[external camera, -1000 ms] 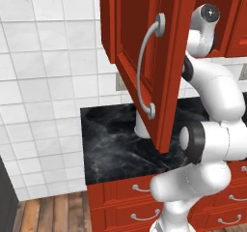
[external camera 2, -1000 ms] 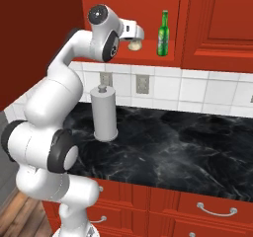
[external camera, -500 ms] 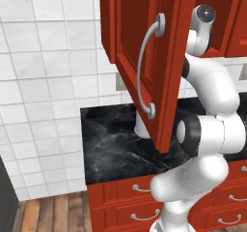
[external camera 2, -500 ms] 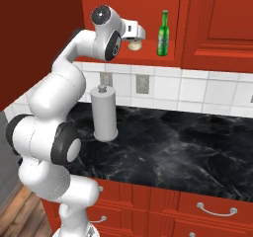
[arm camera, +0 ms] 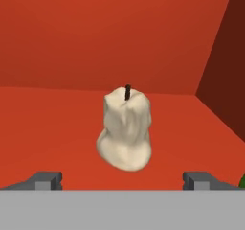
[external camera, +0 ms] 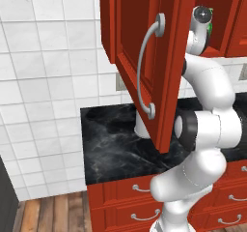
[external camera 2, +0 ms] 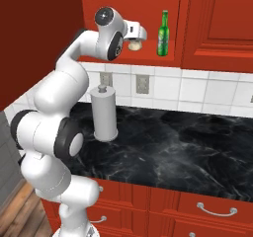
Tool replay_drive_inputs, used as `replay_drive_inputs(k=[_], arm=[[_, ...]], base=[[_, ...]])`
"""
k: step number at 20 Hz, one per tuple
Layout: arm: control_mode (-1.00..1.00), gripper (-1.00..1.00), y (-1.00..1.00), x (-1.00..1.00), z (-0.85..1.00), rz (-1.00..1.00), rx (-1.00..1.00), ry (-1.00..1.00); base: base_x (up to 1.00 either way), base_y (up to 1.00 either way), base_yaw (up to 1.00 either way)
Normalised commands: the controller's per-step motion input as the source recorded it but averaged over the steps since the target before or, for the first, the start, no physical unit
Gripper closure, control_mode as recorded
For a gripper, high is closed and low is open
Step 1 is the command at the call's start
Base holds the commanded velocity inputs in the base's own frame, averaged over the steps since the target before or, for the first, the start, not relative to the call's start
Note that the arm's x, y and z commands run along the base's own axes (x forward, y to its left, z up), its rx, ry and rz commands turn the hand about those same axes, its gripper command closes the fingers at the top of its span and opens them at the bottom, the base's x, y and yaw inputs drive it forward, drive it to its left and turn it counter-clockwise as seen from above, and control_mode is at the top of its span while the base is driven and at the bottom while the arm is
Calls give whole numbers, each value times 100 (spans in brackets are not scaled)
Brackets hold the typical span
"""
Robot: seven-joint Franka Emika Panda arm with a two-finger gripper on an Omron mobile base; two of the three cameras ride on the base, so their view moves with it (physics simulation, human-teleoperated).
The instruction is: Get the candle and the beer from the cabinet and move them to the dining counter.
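Gripper (arm camera: 122, 180) open, jaws spread wide, nothing held. In the hand view the two finger tips (arm camera: 47, 180) sit low at either side, and the candle (arm camera: 125, 129) stands straight ahead of them, centered between the tips but apart from both. Candle is cream-white, lumpy, wider at the base, dark wick upright on top. It rests on the red shelf floor of the cabinet (arm camera: 57, 123), red back wall behind it, darker side wall off to the right of the hand.

In the right base view the gripper (external camera 2: 139, 33) reaches into the open cabinet (external camera 2: 212, 23) at shelf height, and the candle (external camera 2: 133, 45) shows just below and in front of the hand, partly hidden by it. The beer (external camera 2: 163, 34) stands upright on the same shelf just past the hand, to its right, not touching it; green glass, green-and-white label.

Below the hand, a grey paper towel roll (external camera 2: 104, 112) stands upright on the narrow black counter (external camera 2: 188, 152) against the white tiles (external camera 2: 197, 90). Red drawers (external camera 2: 197, 211) with silver handles sit under the counter.

In the left base view the cabinet door (external camera: 149, 62) hangs open with its curved silver handle (external camera: 144, 71), hiding most of the hand; the arm (external camera: 207, 124) rises behind the door edge.
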Motion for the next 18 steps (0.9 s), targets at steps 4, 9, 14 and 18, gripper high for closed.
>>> replay_drive_inputs(k=[4, 9, 14, 18], arm=[[-100, -100, -5, 15, -6, 0, 0, 0], [-100, -100, -5, 16, -5, 0, 0, 0], [-100, -100, -6, 16, -5, 0, 0, 0], [-100, -100, -5, 17, -4, 0, 0, 0]], base=[[0, 0, 0], [0, 0, 0], [0, 0, 0], [0, 0, 0]])
